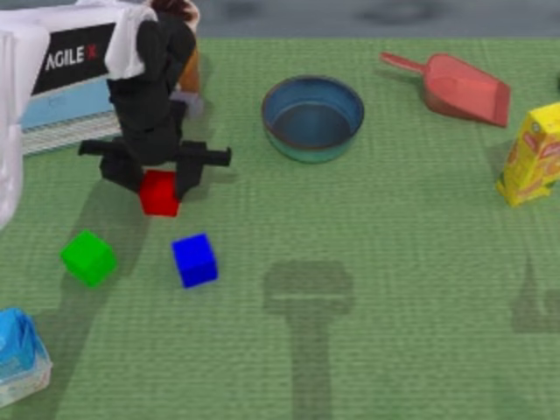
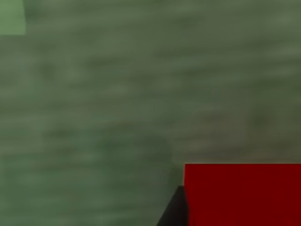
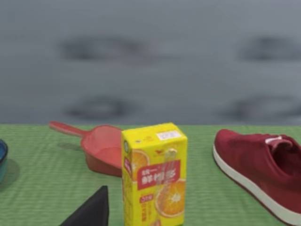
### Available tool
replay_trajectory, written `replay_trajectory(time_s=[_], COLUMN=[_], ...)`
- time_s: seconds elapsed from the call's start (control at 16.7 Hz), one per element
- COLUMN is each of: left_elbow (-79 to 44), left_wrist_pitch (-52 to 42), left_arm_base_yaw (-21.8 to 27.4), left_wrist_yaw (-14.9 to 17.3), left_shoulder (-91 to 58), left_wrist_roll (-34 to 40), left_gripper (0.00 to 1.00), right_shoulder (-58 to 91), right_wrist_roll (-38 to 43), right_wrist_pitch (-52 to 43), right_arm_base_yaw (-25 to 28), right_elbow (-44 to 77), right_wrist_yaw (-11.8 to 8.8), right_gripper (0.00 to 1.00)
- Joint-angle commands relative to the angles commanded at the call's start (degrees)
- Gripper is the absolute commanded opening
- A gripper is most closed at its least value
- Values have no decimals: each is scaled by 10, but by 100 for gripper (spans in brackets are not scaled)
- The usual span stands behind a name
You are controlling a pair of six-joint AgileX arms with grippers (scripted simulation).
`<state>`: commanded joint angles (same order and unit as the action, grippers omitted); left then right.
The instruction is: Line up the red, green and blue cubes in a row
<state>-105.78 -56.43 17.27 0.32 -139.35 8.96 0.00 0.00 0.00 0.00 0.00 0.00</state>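
Now left claw [image 1: 160,179] sits at far-left of tabletop [image 1: 394,262], pointing down w/ red cube [image 1: 159,193] between its fingers; fingers close on both sides of cube, so it looks gripped. Left wrist view shows same cube [image 2: 242,194] filling one corner, a dark finger [image 2: 175,209] touching its edge, green mat beyond. Can't tell if cube is lifted or resting on mat.

Green cube [image 1: 87,257] lies nearer & left of red one, apart from it. Blue cube [image 1: 194,260] lies near-right of red, slightly turned, approx level w/ green; the two are well apart.

Blue bowl [image 1: 312,117] is far-centre, red scoop [image 1: 455,86] far-right, juice box [image 1: 532,155] at right edge. Blue-white pack [image 1: 19,357] at near-left corner.

Right arm isn't seen in top view, only its shadow on the mat; right claw state: can't tell. Its wrist view shows juice box [image 3: 155,176] up close, scoop [image 3: 96,143] behind, a red shoe [image 3: 261,167] beside it.
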Motion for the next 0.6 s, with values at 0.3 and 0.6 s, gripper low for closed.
replay_trajectory(time_s=[0.3,0.6], left_elbow=[0,-14], left_wrist_pitch=[0,-15], left_arm_base_yaw=[0,-1], left_wrist_yaw=[0,-3], left_shoulder=[0,20], left_wrist_roll=[0,-2], left_gripper=[0,0], right_shoulder=[0,0], right_wrist_roll=[0,0], right_wrist_pitch=[0,0], right_arm_base_yaw=[0,0], right_elbow=[0,0], right_wrist_yaw=[0,0], right_gripper=[100,100])
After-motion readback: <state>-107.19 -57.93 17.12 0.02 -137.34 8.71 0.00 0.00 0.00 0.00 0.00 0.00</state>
